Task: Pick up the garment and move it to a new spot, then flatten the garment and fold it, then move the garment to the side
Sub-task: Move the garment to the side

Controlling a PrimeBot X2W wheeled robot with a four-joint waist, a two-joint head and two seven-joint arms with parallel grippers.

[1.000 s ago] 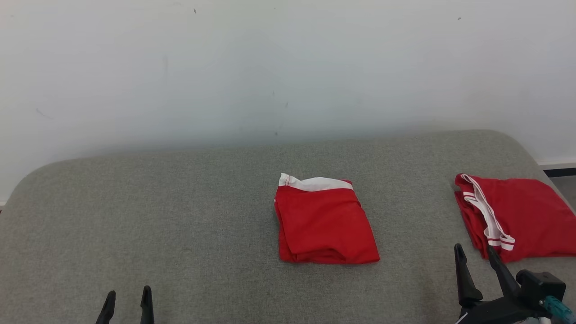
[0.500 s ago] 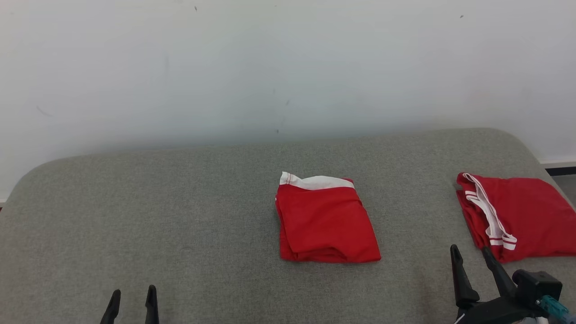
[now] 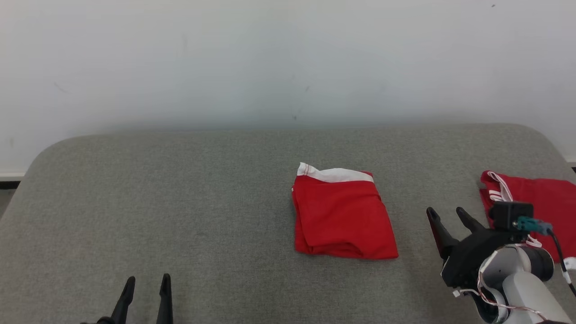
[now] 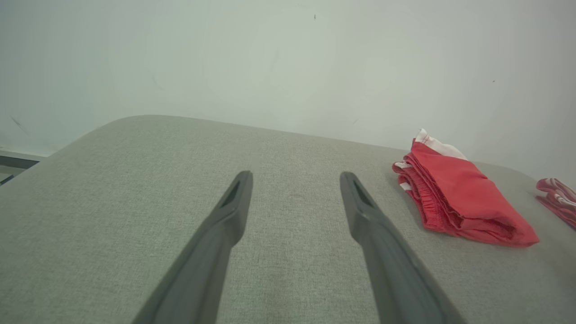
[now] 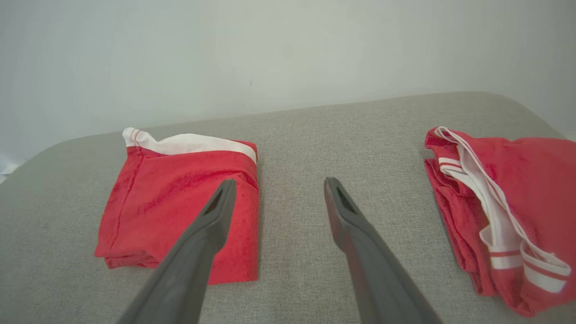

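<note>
Second garment (image 3: 554, 198) cut off at right edge, partly behind right gripper (image 3: 445, 211). Folded garment (image 3: 344, 216) lies mid-cushion (image 3: 180, 202). Left gripper (image 3: 148, 279) and right: jaws spread, empty. Right sits further forward than before; camera shifted.

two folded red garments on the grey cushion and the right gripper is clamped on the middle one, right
Not quite: the right gripper is open and holds nothing. The right wrist view shows its fingers spread, not closed on the middle garment. The other garment and grey cushion are as you say.
</note>
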